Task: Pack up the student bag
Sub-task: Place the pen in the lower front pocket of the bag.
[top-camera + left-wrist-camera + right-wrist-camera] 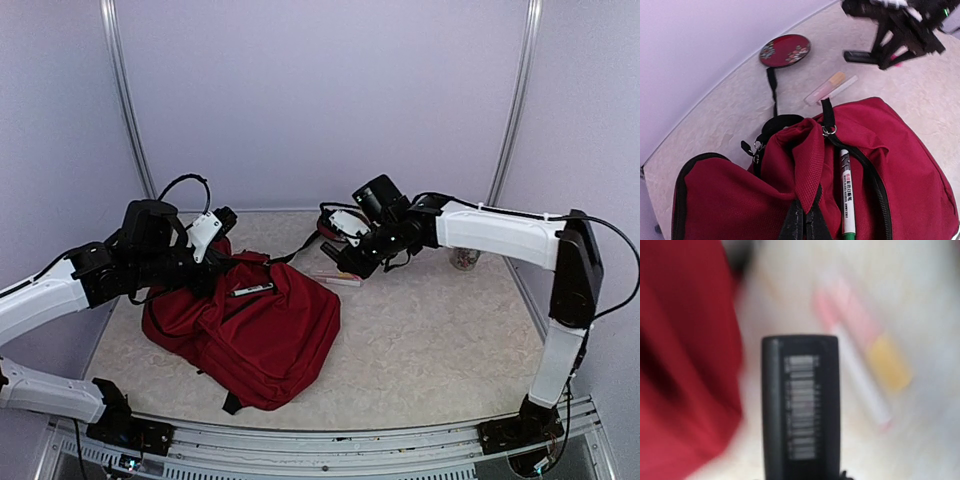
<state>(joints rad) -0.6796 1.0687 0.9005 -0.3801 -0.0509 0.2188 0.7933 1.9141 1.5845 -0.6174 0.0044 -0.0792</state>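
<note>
Soft, slumped woven-fabric student bag (270, 335)

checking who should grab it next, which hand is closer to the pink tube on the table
Right. The right hand, holding a black stick, is close by the pink tube; the left hand is farther off, clamped on the student bag fabric.
</note>
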